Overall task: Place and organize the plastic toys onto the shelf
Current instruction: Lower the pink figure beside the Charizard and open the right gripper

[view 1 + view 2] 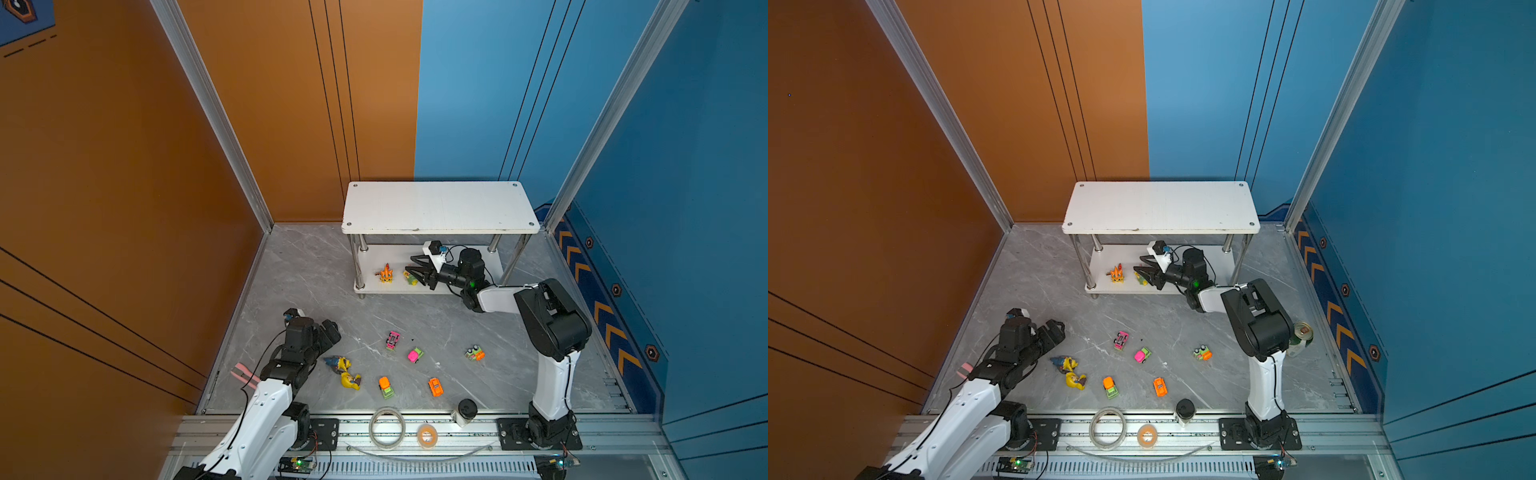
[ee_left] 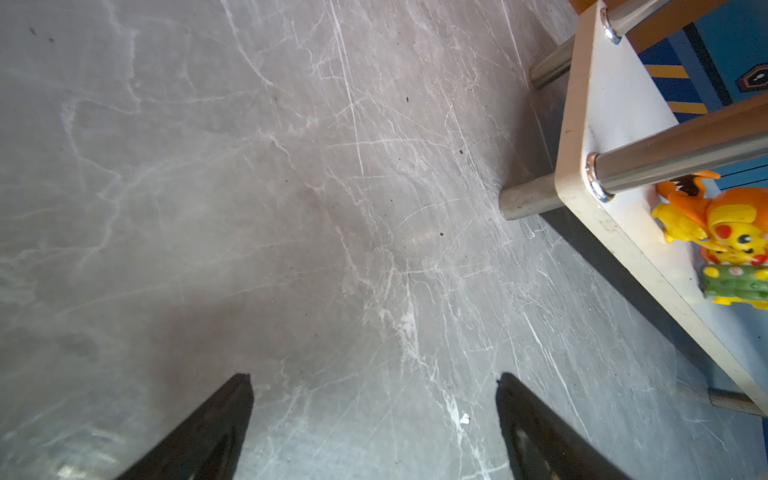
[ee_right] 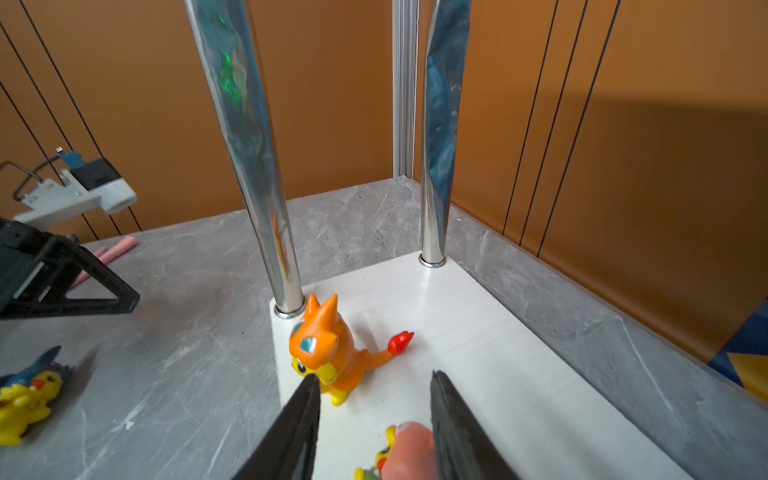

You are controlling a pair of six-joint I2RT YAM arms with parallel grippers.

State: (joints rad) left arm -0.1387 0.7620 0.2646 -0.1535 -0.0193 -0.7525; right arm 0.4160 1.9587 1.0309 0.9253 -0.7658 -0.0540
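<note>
Black fingers (image 3: 299, 424) of the right gripper (image 3: 374, 374) stand apart over the lower board of the shelf (image 3: 498, 353), and the pink figurine (image 3: 409, 446) sits between them. It lies against one finger with a clear gap to the other, so nothing is clamped. Whether it stands upright I cannot tell, since the right wrist view cuts it off.

It looks like moulded hard plastic: a rounded pink back, a yellow face and a bit of green at its foot. I judge it light, stiff and glossy, so it should slip or tip at a glancing touch rather than bend. The best hold is probably low across the widest part of the body, with both pads square on.

Just beyond the fingertips the orange figurine (image 3: 328, 353) stands upright near the board's corner, beside a chrome post (image 3: 245, 145), with its red-tipped tail pointing along the board. The top board (image 1: 436, 208) carries no toy in both top views.

Farther out, over the grey marbled tabletop (image 1: 436, 320), the left gripper (image 2: 374, 415) hovers with its fingers spread wide around nothing. Seven toys lie there. The yellow figurine (image 1: 350, 380) and blue-grey figurine (image 1: 338, 363) are close together near that gripper. Five cars are spread apart, among them a pink car (image 1: 392, 340) and an orange car (image 1: 435, 386).
</note>
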